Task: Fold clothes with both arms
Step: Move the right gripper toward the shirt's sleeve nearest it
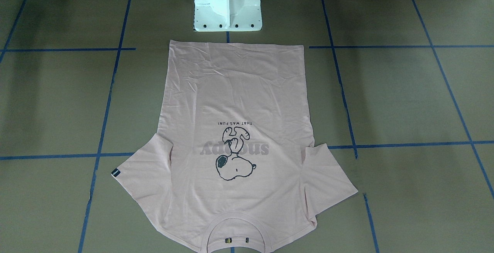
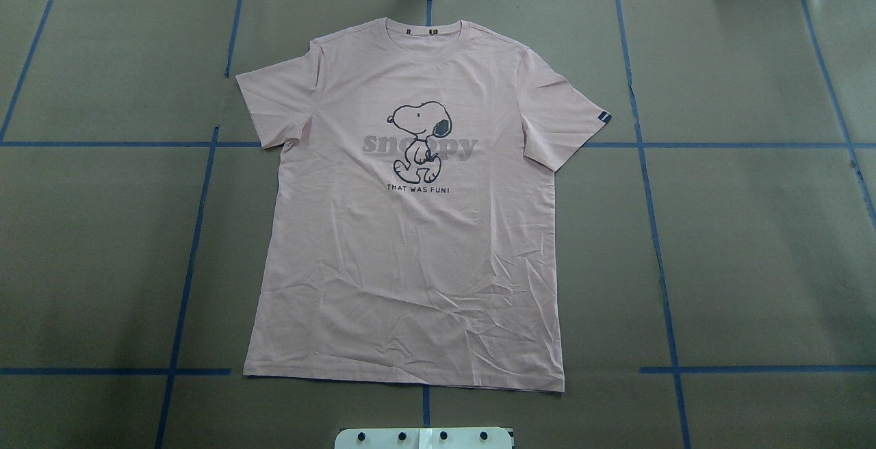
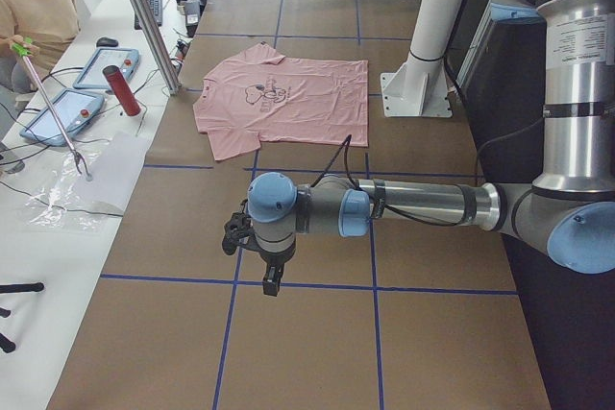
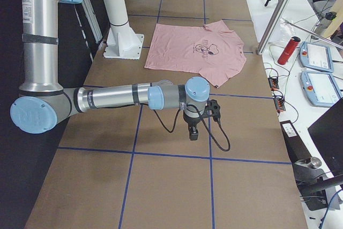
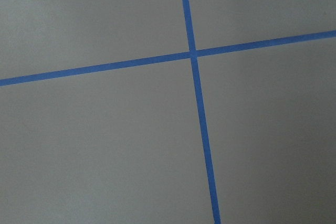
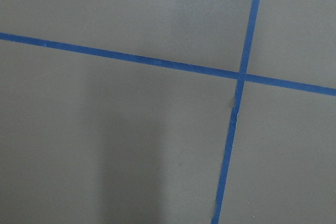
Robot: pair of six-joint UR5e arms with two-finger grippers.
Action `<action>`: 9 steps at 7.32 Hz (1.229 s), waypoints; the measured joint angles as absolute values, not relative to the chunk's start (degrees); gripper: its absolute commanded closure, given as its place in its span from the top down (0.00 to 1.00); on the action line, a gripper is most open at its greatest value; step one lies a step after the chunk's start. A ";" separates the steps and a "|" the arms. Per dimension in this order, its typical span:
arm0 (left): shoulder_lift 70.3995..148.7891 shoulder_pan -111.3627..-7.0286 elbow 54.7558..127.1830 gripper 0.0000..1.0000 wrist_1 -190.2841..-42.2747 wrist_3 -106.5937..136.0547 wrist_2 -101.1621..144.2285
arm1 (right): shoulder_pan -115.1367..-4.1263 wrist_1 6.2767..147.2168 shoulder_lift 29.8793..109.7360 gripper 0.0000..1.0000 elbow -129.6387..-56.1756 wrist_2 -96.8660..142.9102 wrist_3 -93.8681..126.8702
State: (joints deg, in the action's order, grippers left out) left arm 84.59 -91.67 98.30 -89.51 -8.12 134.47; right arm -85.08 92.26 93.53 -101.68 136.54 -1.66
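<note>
The pale pink T-shirt (image 2: 410, 230) lies flat and face up on the brown table, collar toward the far side, hem near the robot base. It also shows in the front-facing view (image 1: 235, 145), the left side view (image 3: 288, 98) and the right side view (image 4: 195, 49). Its Snoopy print (image 2: 417, 141) faces up and the small black sleeve tag (image 2: 603, 118) is on the right-hand sleeve. My left gripper (image 3: 271, 283) hangs over bare table far from the shirt. My right gripper (image 4: 193, 132) does the same at the other end. I cannot tell whether either is open or shut.
Blue tape lines (image 2: 191, 257) grid the brown table cover. The white pedestal base (image 1: 227, 4) stands just behind the hem. A side bench holds a red bottle (image 3: 121, 90), tablets and cables, with a seated person (image 3: 34, 2) beside it. Both wrist views show only tape crossings (image 5: 192, 53).
</note>
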 measured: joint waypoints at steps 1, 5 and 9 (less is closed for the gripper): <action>84.59 -91.57 98.43 1.00 -89.54 -8.12 134.49 | -85.05 92.29 93.72 1.00 -101.58 136.57 -1.65; 84.83 -91.26 98.45 1.00 -89.62 -7.38 134.98 | -82.34 89.49 93.65 1.00 -101.23 139.19 -1.00; 84.51 -91.23 99.13 1.00 -92.21 -7.15 140.50 | -69.00 79.07 80.46 0.99 -95.30 138.29 26.80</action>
State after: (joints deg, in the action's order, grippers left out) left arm 84.51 -91.23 99.13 -92.21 -7.15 140.50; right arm -69.00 79.07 80.46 -95.30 138.29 26.80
